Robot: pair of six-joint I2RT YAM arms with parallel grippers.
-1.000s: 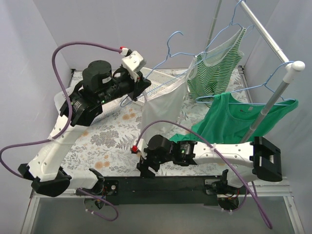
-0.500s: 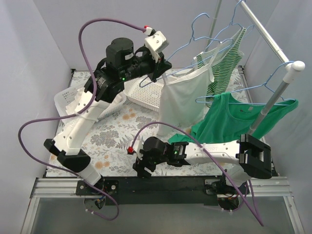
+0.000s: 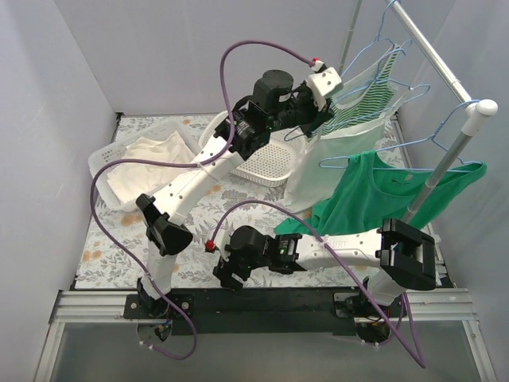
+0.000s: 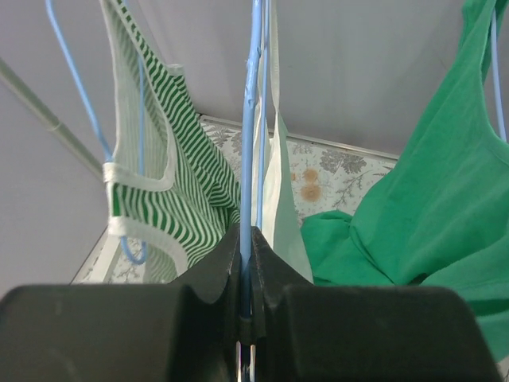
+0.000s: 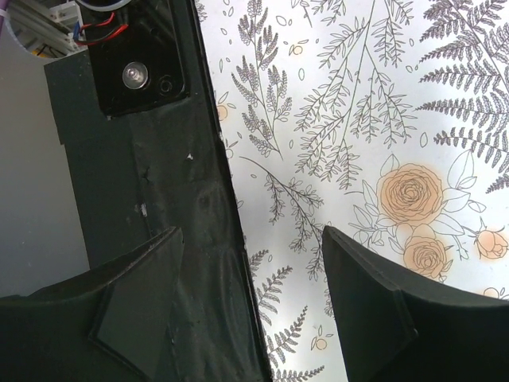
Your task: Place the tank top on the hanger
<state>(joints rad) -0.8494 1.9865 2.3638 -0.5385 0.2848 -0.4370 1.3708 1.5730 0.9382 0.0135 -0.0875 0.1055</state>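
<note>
My left gripper (image 3: 316, 119) is raised high at the back right, beside the rail (image 3: 436, 54), and is shut on the wire of the light-blue hanger (image 3: 413, 89). The white tank top (image 3: 306, 171) hangs from that hanger, between the striped top and the green top. In the left wrist view the jaws (image 4: 246, 239) pinch the blue hanger wire (image 4: 250, 119), and the tank top (image 4: 280, 199) shows edge-on just behind it. My right gripper (image 3: 227, 270) is open and empty, low over the table's front edge (image 5: 250, 294).
A green-and-white striped top (image 3: 362, 107) and a solid green top (image 3: 374, 195) hang on blue hangers from the rail. A white mesh basket (image 3: 270, 159) lies behind the arms. A cream cloth bundle (image 3: 147, 155) lies in a basket at the left. The black base plate (image 5: 183, 223) shows under my right gripper.
My left arm has swung to the right, carrying the hanger and the tank top from over the basket to the rail. The right gripper has shifted slightly left.
</note>
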